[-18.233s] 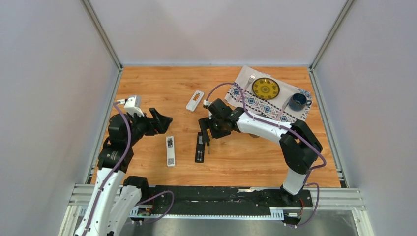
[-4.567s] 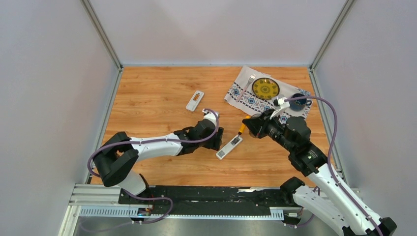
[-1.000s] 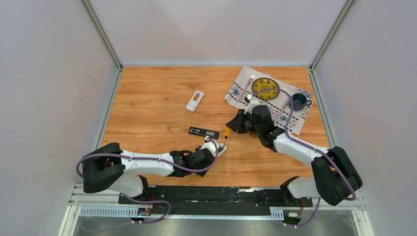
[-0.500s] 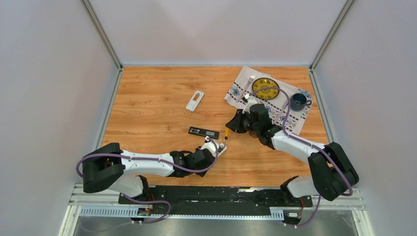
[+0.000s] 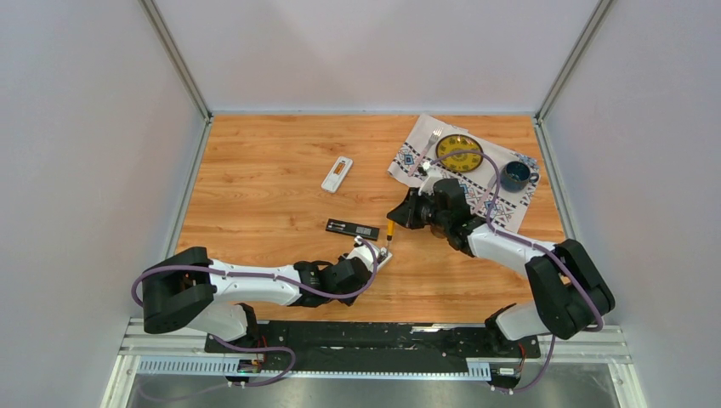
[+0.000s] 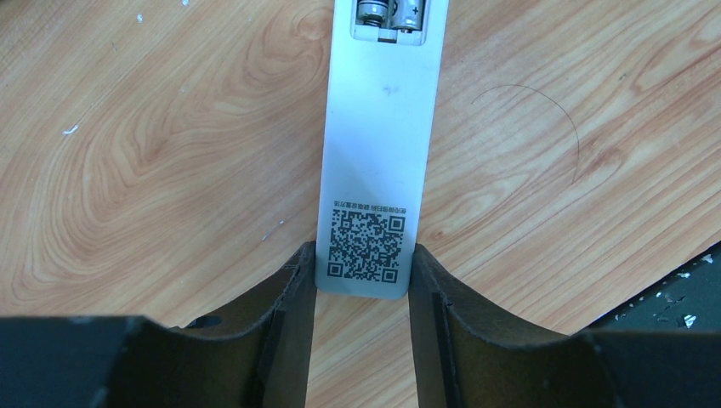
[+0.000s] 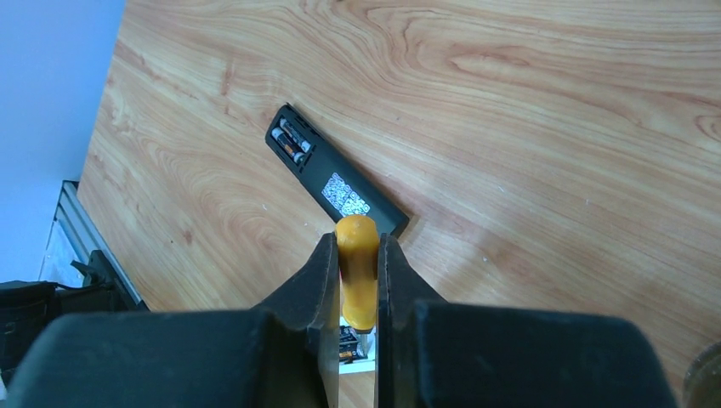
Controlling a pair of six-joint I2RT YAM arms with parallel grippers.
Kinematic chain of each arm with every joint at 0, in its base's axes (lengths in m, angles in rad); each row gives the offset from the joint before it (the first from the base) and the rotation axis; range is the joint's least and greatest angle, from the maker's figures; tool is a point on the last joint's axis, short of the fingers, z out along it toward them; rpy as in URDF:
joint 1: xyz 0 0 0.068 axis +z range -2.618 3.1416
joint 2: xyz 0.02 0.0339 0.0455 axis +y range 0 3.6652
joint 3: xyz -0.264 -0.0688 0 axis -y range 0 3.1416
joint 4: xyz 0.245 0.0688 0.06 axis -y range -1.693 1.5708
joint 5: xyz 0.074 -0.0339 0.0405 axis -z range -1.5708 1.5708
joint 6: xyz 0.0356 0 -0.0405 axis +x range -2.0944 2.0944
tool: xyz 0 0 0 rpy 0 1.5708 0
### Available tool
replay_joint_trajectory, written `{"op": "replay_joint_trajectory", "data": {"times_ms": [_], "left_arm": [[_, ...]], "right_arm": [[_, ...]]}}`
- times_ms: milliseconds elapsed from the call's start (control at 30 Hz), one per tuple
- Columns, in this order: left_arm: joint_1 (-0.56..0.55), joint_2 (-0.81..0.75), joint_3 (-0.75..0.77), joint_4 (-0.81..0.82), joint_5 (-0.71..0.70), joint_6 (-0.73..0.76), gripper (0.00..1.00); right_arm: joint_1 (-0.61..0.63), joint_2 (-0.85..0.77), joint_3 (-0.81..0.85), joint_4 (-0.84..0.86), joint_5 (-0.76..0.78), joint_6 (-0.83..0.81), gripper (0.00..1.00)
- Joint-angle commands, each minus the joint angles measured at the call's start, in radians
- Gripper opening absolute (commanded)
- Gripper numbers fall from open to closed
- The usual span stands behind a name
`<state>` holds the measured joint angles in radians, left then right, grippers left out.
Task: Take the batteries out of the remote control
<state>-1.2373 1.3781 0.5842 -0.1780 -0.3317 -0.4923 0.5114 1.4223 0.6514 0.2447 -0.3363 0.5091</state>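
- We see the wooden table (image 5: pixel 255 204) lying under both grippers.
- The white remote (image 6: pixel 378 153) lies back up, stretching straight ahead from the left gripper (image 6: pixel 363 259). The jaws stand about half apart and press its near end from both sides.
- The black remote (image 7: pixel 336 183) lies flat just beyond the right gripper (image 7: pixel 357 255). Its back is open, with two dark batteries (image 7: pixel 291 140) inside.
- The yellow-handled screwdriver (image 7: pixel 357 234) is pinched between the right jaws, which are nearly closed. Its tip points down at the white remote; we cannot tell whether it touches.
- The batteries (image 6: pixel 391 10) sit side by side in the white remote's open compartment, at the end far from the left jaws.
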Motion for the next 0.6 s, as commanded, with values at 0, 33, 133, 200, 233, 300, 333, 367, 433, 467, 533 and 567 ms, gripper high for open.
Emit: {"op": "replay_joint_trajectory", "data": {"times_ms": [0,33,133,200,233,300,333,367,433,467,533,567], "left_arm": [[-0.004,0.021,-0.023,-0.002,0.017,-0.025,0.0],[-0.004,0.021,-0.021,-0.005,0.016,-0.026,0.0],[-0.004,0.032,-0.017,-0.008,0.016,-0.028,0.0],[-0.004,0.036,-0.015,-0.008,0.02,-0.029,0.0],[-0.004,0.041,-0.014,-0.006,0.022,-0.029,0.0],[-0.004,0.044,-0.014,-0.006,0.02,-0.031,0.0],[-0.004,0.045,-0.012,-0.006,0.022,-0.031,0.0],[-0.004,0.047,-0.012,-0.006,0.02,-0.029,0.0],[-0.004,0.044,-0.012,-0.008,0.02,-0.029,0.0],[-0.004,0.044,-0.012,-0.008,0.022,-0.029,0.0],[-0.004,0.044,-0.012,-0.009,0.02,-0.031,0.0],[-0.004,0.044,-0.012,-0.008,0.02,-0.031,0.0]], "right_arm": [[0.021,0.012,-0.03,0.094,-0.2,0.135,0.0],[0.018,0.01,-0.032,0.122,-0.217,0.146,0.0],[0.016,0.006,-0.036,0.157,-0.259,0.178,0.0],[0.016,-0.003,-0.039,0.165,-0.276,0.19,0.0],[0.015,-0.005,-0.039,0.172,-0.282,0.201,0.0],[0.013,-0.011,-0.041,0.177,-0.296,0.207,0.0],[0.015,-0.016,-0.039,0.177,-0.3,0.213,0.0],[0.015,-0.02,-0.039,0.177,-0.305,0.213,0.0],[0.015,-0.025,-0.038,0.179,-0.308,0.218,0.0],[0.015,-0.026,-0.036,0.179,-0.31,0.218,0.0],[0.013,-0.026,-0.036,0.176,-0.305,0.218,0.0],[0.012,-0.025,-0.035,0.176,-0.305,0.218,0.0]]}}
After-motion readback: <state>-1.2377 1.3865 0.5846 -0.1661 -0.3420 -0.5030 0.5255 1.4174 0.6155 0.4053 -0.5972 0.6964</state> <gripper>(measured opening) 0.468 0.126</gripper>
